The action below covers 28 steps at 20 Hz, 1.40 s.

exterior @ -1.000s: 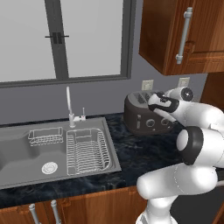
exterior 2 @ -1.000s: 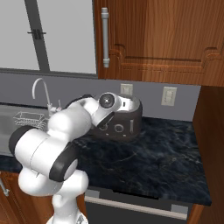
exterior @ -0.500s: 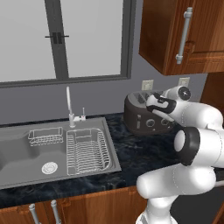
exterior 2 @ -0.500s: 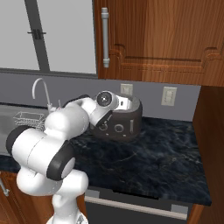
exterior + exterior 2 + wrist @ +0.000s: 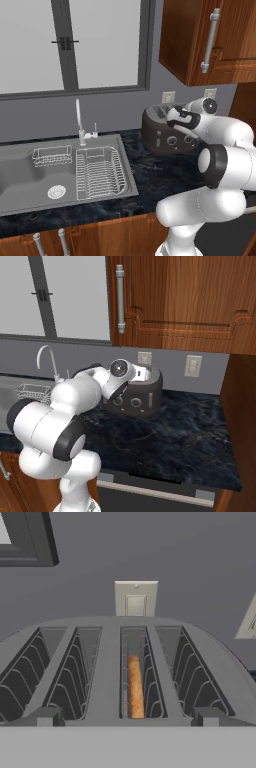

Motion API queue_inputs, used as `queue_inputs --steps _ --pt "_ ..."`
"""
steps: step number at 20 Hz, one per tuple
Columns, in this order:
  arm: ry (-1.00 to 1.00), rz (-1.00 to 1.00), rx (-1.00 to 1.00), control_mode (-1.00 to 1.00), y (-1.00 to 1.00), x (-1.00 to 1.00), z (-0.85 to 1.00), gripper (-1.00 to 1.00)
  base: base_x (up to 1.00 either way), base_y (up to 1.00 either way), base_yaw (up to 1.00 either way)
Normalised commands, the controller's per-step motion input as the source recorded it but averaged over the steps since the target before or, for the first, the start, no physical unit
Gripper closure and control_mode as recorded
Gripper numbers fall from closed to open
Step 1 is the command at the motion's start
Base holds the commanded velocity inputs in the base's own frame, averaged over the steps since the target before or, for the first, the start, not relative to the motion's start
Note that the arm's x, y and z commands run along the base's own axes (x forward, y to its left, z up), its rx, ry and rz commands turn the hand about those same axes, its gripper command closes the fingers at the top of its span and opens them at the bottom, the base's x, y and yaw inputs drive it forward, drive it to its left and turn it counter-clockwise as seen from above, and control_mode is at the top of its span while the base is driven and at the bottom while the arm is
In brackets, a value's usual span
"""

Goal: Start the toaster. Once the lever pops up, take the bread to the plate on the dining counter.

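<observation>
the toaster (image 5: 165, 134) stands at the back edge of the dark worktop (image 5: 170, 438), against the wall, right of the sink (image 5: 60, 172). the bread (image 5: 135, 687) stands on edge in its third slot from the left, in the hand view. the jaws hang spread just above the toaster's front, the bread below and slightly ahead of them, untouched.

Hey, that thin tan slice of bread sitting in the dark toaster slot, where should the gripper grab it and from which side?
Grip the tan bread slice by its top edge, coming straight down from above. It stands on edge, sunk in the third slot from the left of the rounded dark toaster, so its wire guides block the sides. Probably set one finger on each flat face, across its thin width.
</observation>
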Motion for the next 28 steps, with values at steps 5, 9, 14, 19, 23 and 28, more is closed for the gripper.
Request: queue_inputs --steps 5,9,14,19,23,28 --pt "0.0 0.0 0.0 -1.0 0.0 0.03 0.0 -1.0 0.0 0.0 0.0" --pt "0.0 0.0 0.0 -1.0 0.0 0.0 0.0 -1.0 0.0 0.0 0.0" --pt "0.0 0.0 0.0 -1.0 -0.08 0.0 0.0 -1.0 0.0 0.0 0.0" --pt "0.0 0.0 0.0 -1.0 -0.14 0.02 0.0 -1.0 0.0 0.0 0.0" --pt "0.0 0.0 0.0 -1.0 -0.04 0.0 0.0 -1.0 0.0 0.0 0.0" --pt "0.0 0.0 0.0 -1.0 0.0 0.0 0.0 -1.0 0.0 0.0 0.0"
